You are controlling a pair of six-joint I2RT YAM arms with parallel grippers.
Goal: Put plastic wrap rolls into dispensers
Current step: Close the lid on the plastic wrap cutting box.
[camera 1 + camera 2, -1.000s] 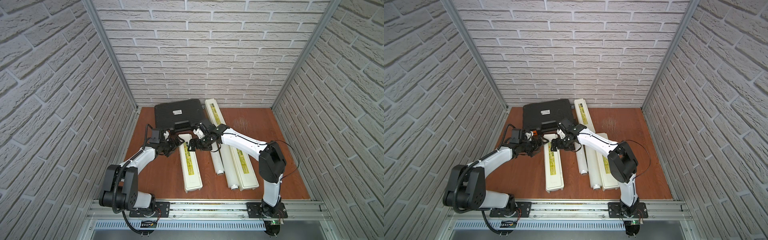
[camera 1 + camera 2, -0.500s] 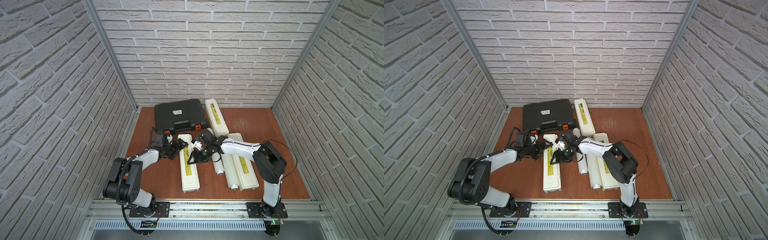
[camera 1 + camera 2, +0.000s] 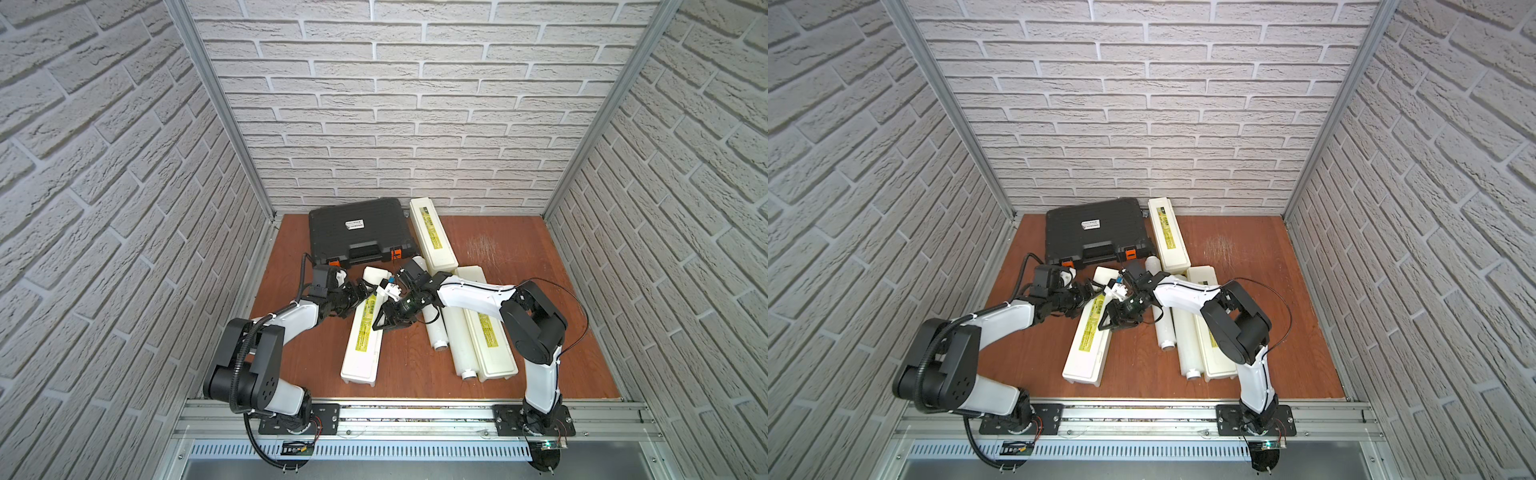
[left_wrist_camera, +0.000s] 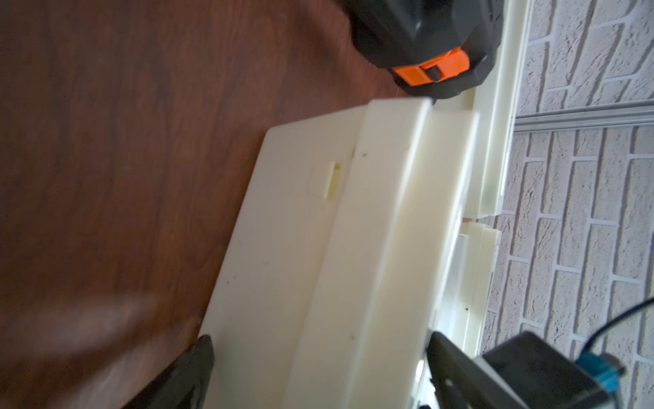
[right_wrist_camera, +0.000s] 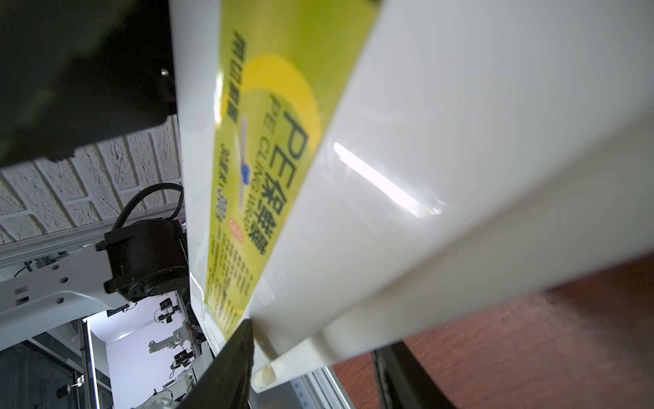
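Observation:
Three cream dispensers lie shut on the brown floor in both top views: a left dispenser (image 3: 362, 338) (image 3: 1087, 343), a back dispenser (image 3: 432, 235) and a right dispenser (image 3: 498, 361). Two white plastic wrap rolls (image 3: 436, 332) (image 3: 461, 353) lie between the left and right ones. My right gripper (image 3: 384, 322) (image 5: 315, 340) is shut on the left dispenser's long right edge, one finger on the yellow-green label side. My left gripper (image 3: 368, 291) (image 4: 318, 340) is open at that dispenser's far end, a finger on either side of its body (image 4: 318, 230).
A black case (image 3: 357, 232) with orange latches (image 4: 428, 69) sits at the back left, just beyond the left dispenser's far end. Brick walls close three sides. A metal rail (image 3: 415, 411) with both arm bases runs along the front.
My right gripper dropped toward the front along the left dispenser and shut on its right edge. My left gripper reached the dispenser's far end. The dispenser's near end swung left.

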